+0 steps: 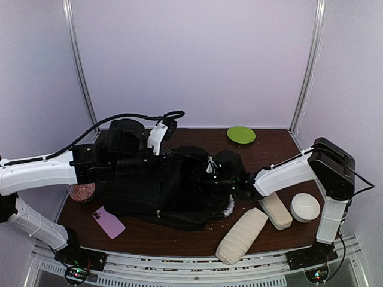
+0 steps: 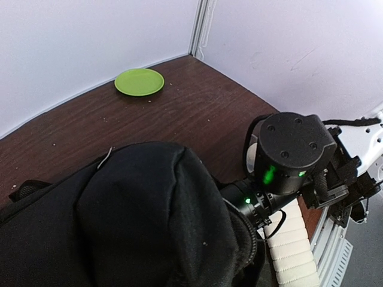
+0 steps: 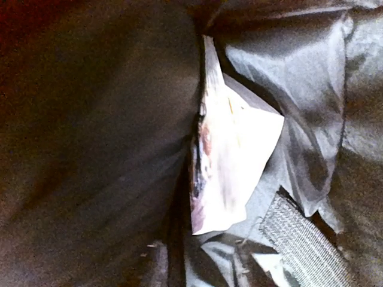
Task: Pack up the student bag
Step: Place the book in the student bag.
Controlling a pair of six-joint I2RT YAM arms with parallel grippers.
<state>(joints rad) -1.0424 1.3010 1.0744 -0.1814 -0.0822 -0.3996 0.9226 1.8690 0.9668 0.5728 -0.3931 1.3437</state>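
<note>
1. A dark wooden table [image 1: 269,149] bears the student bag [image 1: 149,191], a big, soft black backpack slumped across its middle, mouth facing right.
2. The left gripper [image 1: 157,140] sits over the bag's raised top. Its fingers are closed but hidden, probably pinching fabric to prop the opening.
3. The right gripper [image 1: 216,173] is buried in the mouth. I cannot tell how wide its fingers are.
4. Unpacked on the right are a cream ribbed roll [image 1: 242,235], a beige block [image 1: 275,210] and a white bowl [image 1: 305,207]. A green plate [image 1: 241,134] is at the back and a pink phone [image 1: 108,222] at front left.
5. A white packet [image 3: 230,155] lies against the lining.
6. The step looks like placing an item inside. The next move is a snag-free withdrawal, then fetching another item.
</note>
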